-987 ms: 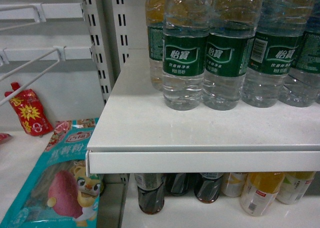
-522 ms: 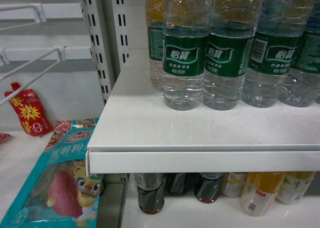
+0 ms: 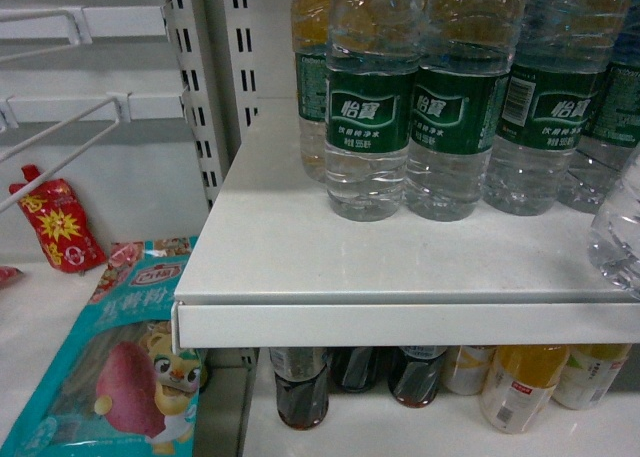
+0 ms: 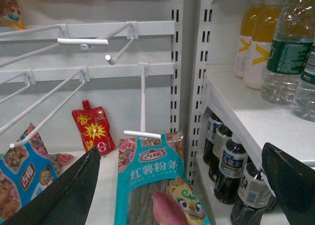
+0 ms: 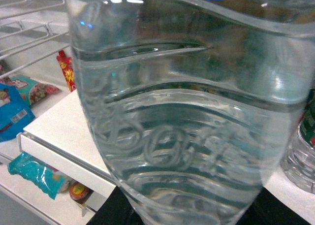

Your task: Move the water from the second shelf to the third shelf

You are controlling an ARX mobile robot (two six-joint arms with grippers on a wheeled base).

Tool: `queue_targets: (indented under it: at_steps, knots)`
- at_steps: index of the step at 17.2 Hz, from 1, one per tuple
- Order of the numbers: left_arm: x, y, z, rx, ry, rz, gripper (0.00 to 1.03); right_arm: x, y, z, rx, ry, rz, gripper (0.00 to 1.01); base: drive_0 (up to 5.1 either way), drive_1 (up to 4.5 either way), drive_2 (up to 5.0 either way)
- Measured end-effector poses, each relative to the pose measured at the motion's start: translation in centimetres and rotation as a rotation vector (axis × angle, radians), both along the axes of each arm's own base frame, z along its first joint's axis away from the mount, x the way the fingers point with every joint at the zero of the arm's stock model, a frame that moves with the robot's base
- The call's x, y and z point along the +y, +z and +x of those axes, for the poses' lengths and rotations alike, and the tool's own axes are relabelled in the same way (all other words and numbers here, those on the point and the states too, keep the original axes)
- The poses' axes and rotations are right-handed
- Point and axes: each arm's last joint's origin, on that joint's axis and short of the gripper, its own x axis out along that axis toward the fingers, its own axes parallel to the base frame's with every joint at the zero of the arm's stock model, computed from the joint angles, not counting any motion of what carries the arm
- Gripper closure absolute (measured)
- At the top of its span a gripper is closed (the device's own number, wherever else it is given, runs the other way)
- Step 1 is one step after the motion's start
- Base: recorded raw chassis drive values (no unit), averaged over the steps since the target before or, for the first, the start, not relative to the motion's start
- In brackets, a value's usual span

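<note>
Above the white shelf (image 3: 400,267), the water (image 5: 192,112) fills the right hand's view, grip unclear; left hand (image 4: 182,185) apart.

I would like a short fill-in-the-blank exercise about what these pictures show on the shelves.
1. The water bottles on the white shelf carry ____ labels.
2. The shelf below holds dark cola bottles and ____ juice bottles.
3. A clear bottle fills almost the whole ____ wrist view.
4. The red pouch lies to the ____ of the white shelf in the head view.

Missing words: green; yellow; right; left
</note>
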Motion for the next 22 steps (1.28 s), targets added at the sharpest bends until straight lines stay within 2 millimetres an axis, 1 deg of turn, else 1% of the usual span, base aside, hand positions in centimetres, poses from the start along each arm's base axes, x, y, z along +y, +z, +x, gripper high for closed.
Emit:
queue_targets:
  at_steps: [3,6,9,11,17,21,22]
  knots:
    - [0.0,0.0,0.0,0.000,0.000,0.000,0.05,0.5,-0.3,0.7,0.022,0.023,-0.038,0.65,0.0,0.00,0.0]
    - [0.0,0.0,0.0,0.000,0.000,0.000,0.05,0.9,-0.1,1.8,0.049,0.026,-0.077,0.65,0.0,0.00,0.0]
    - [0.0,0.0,0.0,0.000,0.000,0.000,0.05,1.1,0.2,3.2,0.092,0.012,-0.099,0.65,0.0,0.00,0.0]
    - [0.0,0.0,0.0,0.000,0.000,0.000,0.05,1.1,0.1,4.2,0.111,-0.007,-0.106,0.65,0.0,0.00,0.0]
    - [0.0,0.0,0.0,0.000,0.000,0.000,0.05,1.1,-0.3,6.2,0.107,-0.049,-0.094,0.65,0.0,0.00,0.0]
    - [0.0,0.0,0.0,0.000,0.000,0.000,0.05,1.2,-0.5,6.8,0.118,-0.077,-0.076,0.65,0.0,0.00,0.0]
    - [0.0,0.0,0.0,0.000,0.000,0.000,0.05,1.4,-0.6,7.2,0.123,-0.084,-0.069,0.65,0.0,0.00,0.0]
